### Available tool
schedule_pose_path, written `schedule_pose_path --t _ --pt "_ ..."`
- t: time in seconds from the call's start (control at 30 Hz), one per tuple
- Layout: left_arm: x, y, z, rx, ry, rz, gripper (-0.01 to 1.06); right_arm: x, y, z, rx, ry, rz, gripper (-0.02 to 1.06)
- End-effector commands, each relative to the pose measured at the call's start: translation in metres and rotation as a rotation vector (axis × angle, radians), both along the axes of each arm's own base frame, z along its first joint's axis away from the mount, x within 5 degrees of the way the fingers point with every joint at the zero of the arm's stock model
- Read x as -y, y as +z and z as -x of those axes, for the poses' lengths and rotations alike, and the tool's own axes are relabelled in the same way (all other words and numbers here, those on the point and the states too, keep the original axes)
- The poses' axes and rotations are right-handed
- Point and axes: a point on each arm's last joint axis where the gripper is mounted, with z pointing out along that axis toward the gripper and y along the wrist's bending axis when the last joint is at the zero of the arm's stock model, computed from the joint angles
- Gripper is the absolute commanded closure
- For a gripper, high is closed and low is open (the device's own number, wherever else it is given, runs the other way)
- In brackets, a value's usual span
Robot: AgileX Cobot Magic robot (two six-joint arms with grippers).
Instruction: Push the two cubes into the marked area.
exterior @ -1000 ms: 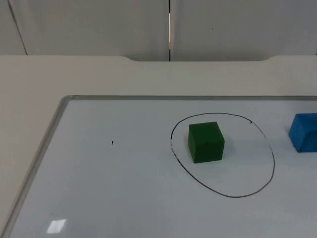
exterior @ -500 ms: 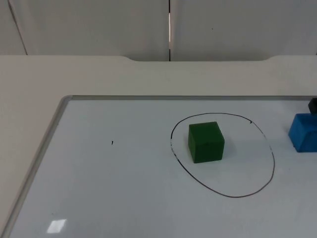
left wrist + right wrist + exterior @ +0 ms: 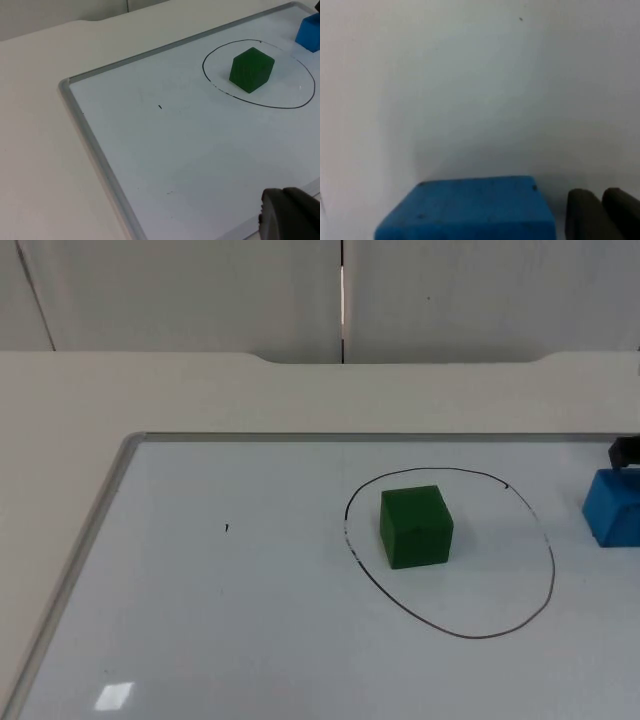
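A green cube (image 3: pixel 415 527) rests inside the black hand-drawn oval (image 3: pixel 552 570) on the whiteboard, close to the oval's left side. The blue cube (image 3: pixel 612 507) lies outside the oval, to its right, at the picture's edge. My right gripper (image 3: pixel 625 452) pokes in just behind the blue cube. In the right wrist view the blue cube (image 3: pixel 470 207) is very near, and the right gripper (image 3: pixel 602 212) stands beside it, shut and holding nothing. The left wrist view takes in the green cube (image 3: pixel 251 70), the blue cube (image 3: pixel 308 31) and the waiting left gripper (image 3: pixel 290 215).
The whiteboard's grey frame (image 3: pixel 110 490) runs along its left and far sides, with bare white table beyond it. A small black mark (image 3: pixel 226 528) sits on the board left of the oval. The grey partition wall closes off the back.
The right gripper's black tip has come into the top view at the right edge, behind the blue cube. Neither cube has moved.
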Motion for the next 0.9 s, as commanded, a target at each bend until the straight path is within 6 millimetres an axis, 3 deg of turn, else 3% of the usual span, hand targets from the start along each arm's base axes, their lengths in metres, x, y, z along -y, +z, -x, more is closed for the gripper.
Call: schedule_pose_path --t 0.0,0.43,0.87 --pt "-0.001 -0.001 0.000 0.000 0.010 0.004 1.05 0.001 0.001 0.000 -0.008 0.004 -0.010 0.97" --pt "-0.001 -0.001 0.000 0.000 0.010 0.004 1.05 -0.021 0.001 0.002 -0.017 0.062 -0.011 0.97" --pt "-0.001 -0.001 0.000 0.000 0.010 0.004 1.05 -0.027 0.001 0.002 -0.016 0.041 -0.041 0.97"
